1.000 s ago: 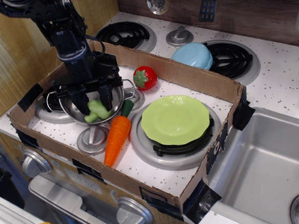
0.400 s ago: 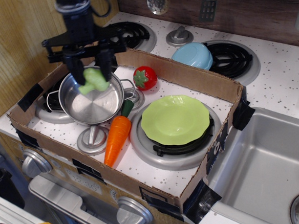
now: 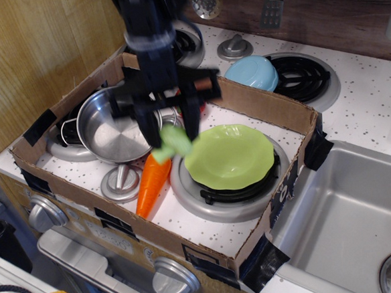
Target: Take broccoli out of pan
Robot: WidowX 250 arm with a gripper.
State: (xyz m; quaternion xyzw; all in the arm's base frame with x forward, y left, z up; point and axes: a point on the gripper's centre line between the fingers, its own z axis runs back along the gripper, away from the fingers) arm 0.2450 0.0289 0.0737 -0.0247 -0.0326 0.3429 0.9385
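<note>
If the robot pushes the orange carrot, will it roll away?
Probably only a little. The carrot is a cone, fat near the top and thin at the tip, so it would likely curve round rather than roll straight. It looks like smooth, shiny plastic, so it is probably stiff, light and a bit slippery. The plate and stove knob beside it might stop it.

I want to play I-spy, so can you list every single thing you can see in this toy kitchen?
broccoli: 1, pale green, held in the air between pan and plate
pan: 1, shiny steel, left in the box, empty
carrot: 1, orange, beside the pan
plate: 1, lime green, on a burner
stove knob: steel, front of the pan
bowl: 1, light blue, upside down behind the box
cardboard box: 1, brown, on the stove
sink: 1, grey, right
claw: 1, black, gripping the broccoli
</note>
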